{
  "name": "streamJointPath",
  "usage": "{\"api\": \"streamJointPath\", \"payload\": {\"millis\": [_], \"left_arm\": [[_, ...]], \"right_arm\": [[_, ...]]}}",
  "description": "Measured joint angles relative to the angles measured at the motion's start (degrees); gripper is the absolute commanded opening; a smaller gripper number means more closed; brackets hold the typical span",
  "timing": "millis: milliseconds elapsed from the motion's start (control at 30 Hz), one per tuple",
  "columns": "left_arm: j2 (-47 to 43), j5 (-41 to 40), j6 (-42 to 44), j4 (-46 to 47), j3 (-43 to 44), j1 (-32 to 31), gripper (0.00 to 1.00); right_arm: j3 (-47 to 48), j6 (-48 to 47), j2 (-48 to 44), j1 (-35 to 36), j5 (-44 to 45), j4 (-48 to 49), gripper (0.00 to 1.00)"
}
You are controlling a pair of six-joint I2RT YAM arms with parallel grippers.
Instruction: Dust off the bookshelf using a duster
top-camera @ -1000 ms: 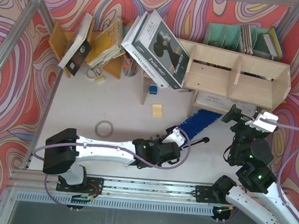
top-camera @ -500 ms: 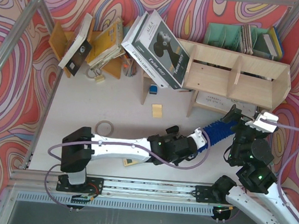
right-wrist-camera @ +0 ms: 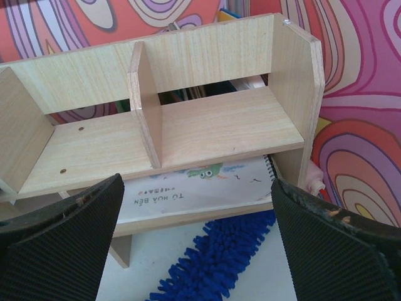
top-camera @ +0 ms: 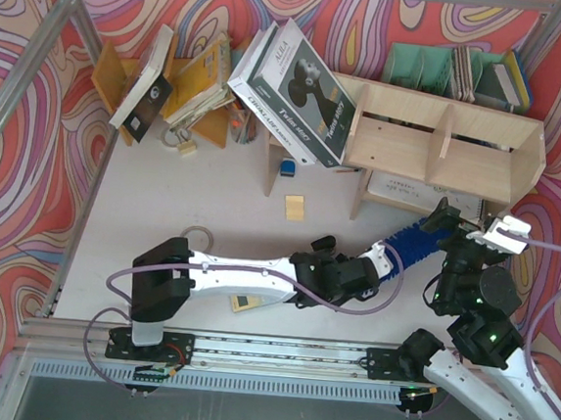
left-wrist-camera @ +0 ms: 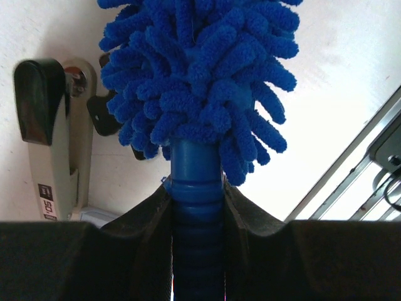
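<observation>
The bookshelf [top-camera: 444, 136] is a pale plywood unit at the back right, and it fills the right wrist view [right-wrist-camera: 213, 125]. The duster [top-camera: 415, 243] lies low over the table in front of the shelf's lower board. Its fluffy blue head [left-wrist-camera: 200, 75] points away from my left gripper [left-wrist-camera: 195, 194], which is shut on the ribbed blue handle. In the top view the left gripper [top-camera: 379, 263] reaches far right. My right gripper [top-camera: 471, 227] is open and empty, well above the duster's head [right-wrist-camera: 219, 263] and facing the shelf.
A spiral notebook [right-wrist-camera: 194, 188] lies on the shelf's bottom board. A stapler-like tool [left-wrist-camera: 53, 132] lies beside the duster. A black-and-white box [top-camera: 296, 89] leans on the shelf's left end. Green file holders [top-camera: 421, 65] stand behind it. A yellow note [top-camera: 294, 207] and a tape ring [top-camera: 195, 232] lie on the table.
My left arm has stretched to the right with the duster in it, so the head now lies by the shelf's lower right part under the right gripper. The right gripper barely shifted.
</observation>
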Motion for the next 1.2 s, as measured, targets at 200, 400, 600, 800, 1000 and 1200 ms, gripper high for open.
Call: {"api": "streamJointPath", "payload": {"millis": [200, 400, 600, 800, 1000, 1200], "left_arm": [[-0.11, 0.28, -0.44, 0.07, -4.83, -0.39, 0.0], [-3.39, 0.35, -0.63, 0.31, -8.7, -0.52, 0.0], [-14.67, 0.68, -0.76, -1.36, -14.64, -1.11, 0.0], [-25.16, 0.61, -1.05, -5.42, -19.43, -2.16, 0.0], [-35.52, -0.02, -2.84, -12.46, -23.85, -2.19, 0.0], [-42.66, -2.84, -6.12, -20.57, -23.91, -2.19, 0.0]], "right_arm": [[0.0, -0.02, 0.0, 0.0, -0.35, -0.04, 0.88], [0.0, 0.0, 0.02, 0.0, -0.48, -0.04, 0.89], [0.0, -0.22, 0.02, 0.0, -0.55, -0.02, 0.89], [0.0, -0.52, 0.26, 0.0, -0.74, 0.0, 0.89], [0.0, -1.18, 1.64, 0.0, -0.94, 0.09, 0.89], [0.0, -1.49, 2.91, 0.0, -1.09, 0.15, 0.89]]}}
